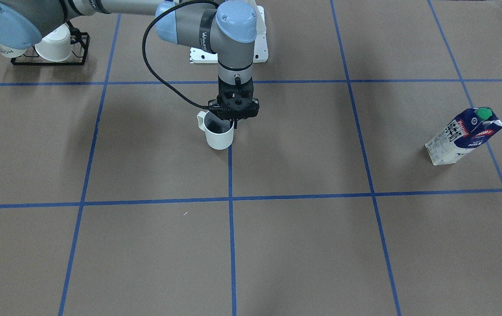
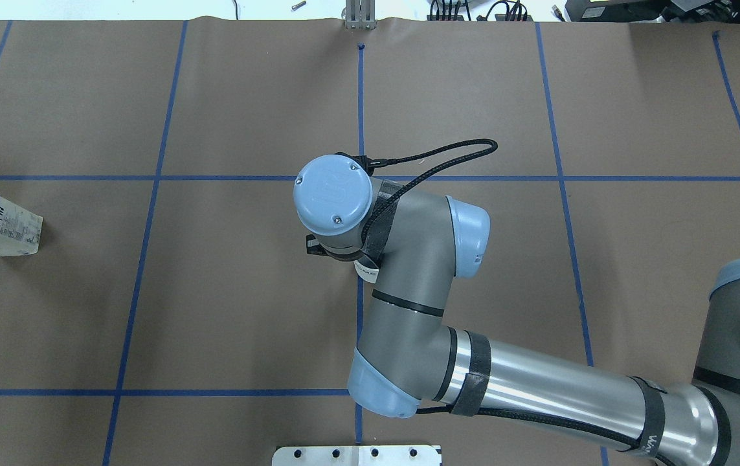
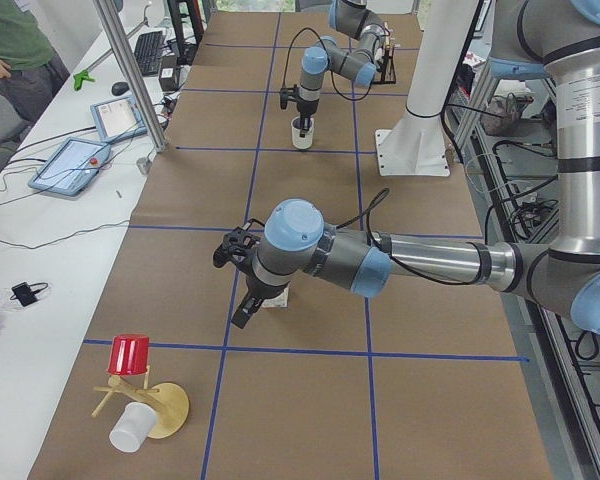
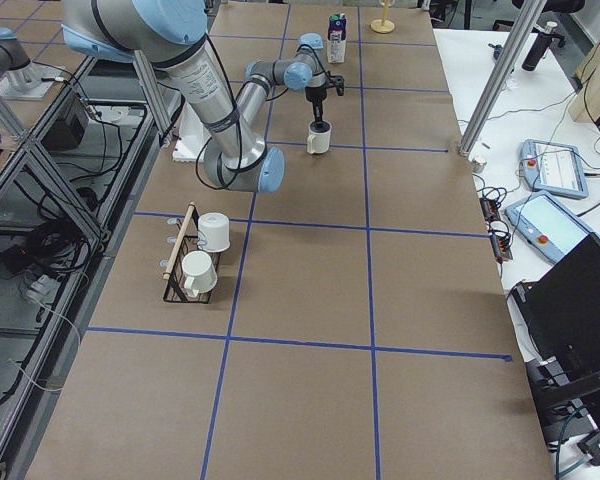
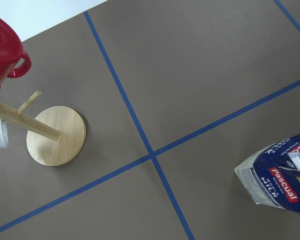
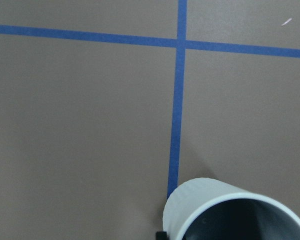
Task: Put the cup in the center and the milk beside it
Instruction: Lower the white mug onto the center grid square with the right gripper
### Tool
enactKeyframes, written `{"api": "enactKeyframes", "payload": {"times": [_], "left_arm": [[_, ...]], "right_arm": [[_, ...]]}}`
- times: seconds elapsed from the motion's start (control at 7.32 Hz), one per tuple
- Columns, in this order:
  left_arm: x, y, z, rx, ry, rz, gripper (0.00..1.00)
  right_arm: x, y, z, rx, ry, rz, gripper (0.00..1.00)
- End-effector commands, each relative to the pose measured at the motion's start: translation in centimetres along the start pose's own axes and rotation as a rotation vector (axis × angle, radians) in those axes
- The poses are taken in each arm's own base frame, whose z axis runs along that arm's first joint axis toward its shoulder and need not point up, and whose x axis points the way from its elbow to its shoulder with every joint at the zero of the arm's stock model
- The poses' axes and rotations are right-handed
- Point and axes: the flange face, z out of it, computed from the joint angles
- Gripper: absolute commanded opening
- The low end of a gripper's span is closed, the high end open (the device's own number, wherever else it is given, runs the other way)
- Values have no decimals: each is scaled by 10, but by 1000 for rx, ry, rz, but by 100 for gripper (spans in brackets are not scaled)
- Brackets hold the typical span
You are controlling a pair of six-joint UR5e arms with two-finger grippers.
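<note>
my right pincer [image 1: 233, 123] points straight down at the cup [image 1: 220, 137]. its fingers straddle the cup wall on the side away from the handle, one tip inside and one outside. cannot tell if it is clenched on the rim or released, the tips are too dark and small. the cup stands upright on the desk [image 1: 303, 245], base on a blue tape line [image 1: 230, 175], near the middle of the grid, on my side of the nearest tape crossing. its handle sticks out toward my right. in the right wrist view the cup's white rim and grey inside fill the lower right corner, with the tape line running up to its base. the milk [image 1: 464, 138] stands upright well apart from the cup, far over on my left side of the desk, green cap on top, inside a grid square. my left pincer [image 3: 247, 310] shows only in the left side view, hanging just beside the milk, so i cannot tell whether it is clenched or released. the left wrist view has the milk in its lower right corner. a wooden mug tree [image 5: 55, 135] with a red cup [image 5: 2, 45] sits at my far left end. a black wire rack [image 1: 79, 48] holding two white cups [image 4: 212, 232] sits on my right, partly hidden by my right arm in the front view.
</note>
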Motion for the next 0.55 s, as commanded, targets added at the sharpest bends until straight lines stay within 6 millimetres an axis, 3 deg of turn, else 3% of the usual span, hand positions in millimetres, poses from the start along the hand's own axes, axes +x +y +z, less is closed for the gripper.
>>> {"api": "enactKeyframes", "payload": {"times": [0.0,0.14,0.27,0.41], "left_arm": [[-1,1,1,-2,1,-1,99],[-1,1,1,-3,1,-2,99],[-1,1,1,-2,1,-1,99],[-1,1,1,-3,0,-2,99]], "right_arm": [[-3,6,7,4,8,-6,0],[-2,6,8,3,9,-6,27],[-4,6,5,7,4,26,86],[-8,3,-8,25,-14,36,100]]}}
